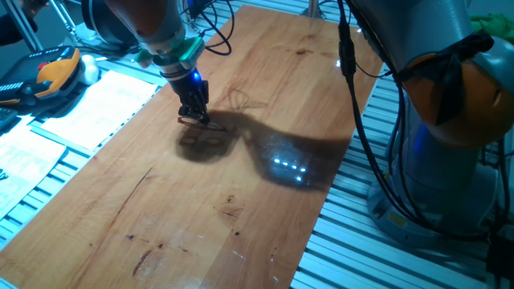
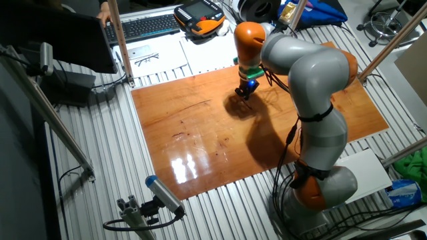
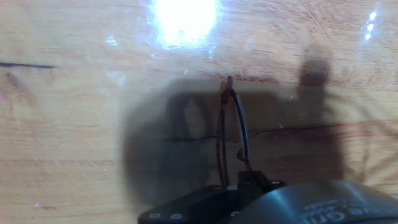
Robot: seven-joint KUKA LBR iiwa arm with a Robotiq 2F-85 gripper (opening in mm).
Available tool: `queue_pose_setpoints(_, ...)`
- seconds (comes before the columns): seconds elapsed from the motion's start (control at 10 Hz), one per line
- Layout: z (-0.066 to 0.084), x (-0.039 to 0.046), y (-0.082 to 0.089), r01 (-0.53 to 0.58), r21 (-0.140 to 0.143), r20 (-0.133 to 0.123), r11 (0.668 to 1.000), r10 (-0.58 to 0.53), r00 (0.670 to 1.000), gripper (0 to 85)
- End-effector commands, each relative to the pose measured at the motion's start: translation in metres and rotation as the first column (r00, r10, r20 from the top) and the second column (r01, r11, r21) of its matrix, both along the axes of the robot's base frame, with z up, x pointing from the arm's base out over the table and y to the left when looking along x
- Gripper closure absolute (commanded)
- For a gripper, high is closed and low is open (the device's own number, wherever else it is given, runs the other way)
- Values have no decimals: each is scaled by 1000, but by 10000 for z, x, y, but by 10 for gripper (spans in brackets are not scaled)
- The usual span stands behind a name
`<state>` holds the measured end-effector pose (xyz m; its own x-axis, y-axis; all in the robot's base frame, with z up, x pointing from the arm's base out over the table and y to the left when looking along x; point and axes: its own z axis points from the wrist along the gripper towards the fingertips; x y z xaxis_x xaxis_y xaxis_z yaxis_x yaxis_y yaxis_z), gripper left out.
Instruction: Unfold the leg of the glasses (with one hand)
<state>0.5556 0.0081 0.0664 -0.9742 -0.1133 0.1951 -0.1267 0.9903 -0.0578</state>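
Arm reaches over the far part of the wooden table (image 1: 241, 185), gripper (image 1: 193, 113) pointed straight down with its tips just above the board. The glasses (image 1: 195, 120) sit right at those tips: a small reddish-brown wire shape, held a little above the wood, inside the gripper's own dark shadow. From the other fixed view the gripper (image 2: 245, 93) is over the back middle of the table (image 2: 200, 133), but the frame is too fine to make out there. The hand view is blurred; two thin reddish wires of the glasses (image 3: 230, 134) run away from the camera and meet near a point above the wood, their near ends disappearing under the dark gripper body at the bottom edge. The jaws look drawn close together around the wire and hold it. White paper sheets (image 1: 96, 108) lie beside the table's left edge.
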Motion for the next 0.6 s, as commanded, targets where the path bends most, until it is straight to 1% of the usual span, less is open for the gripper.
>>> queue_pose_setpoints(0.0, -1, 1, 1, 0, -1, 1, 1000, 0, 1000, 850)
queue_pose_setpoints(0.3, -8, 5, 1, -3, -3, 1, 1000, 3, 1000, 850)
queue_pose_setpoints(0.5, -19, 10, 6, -3, 0, 1, 1000, 3, 1000, 850)
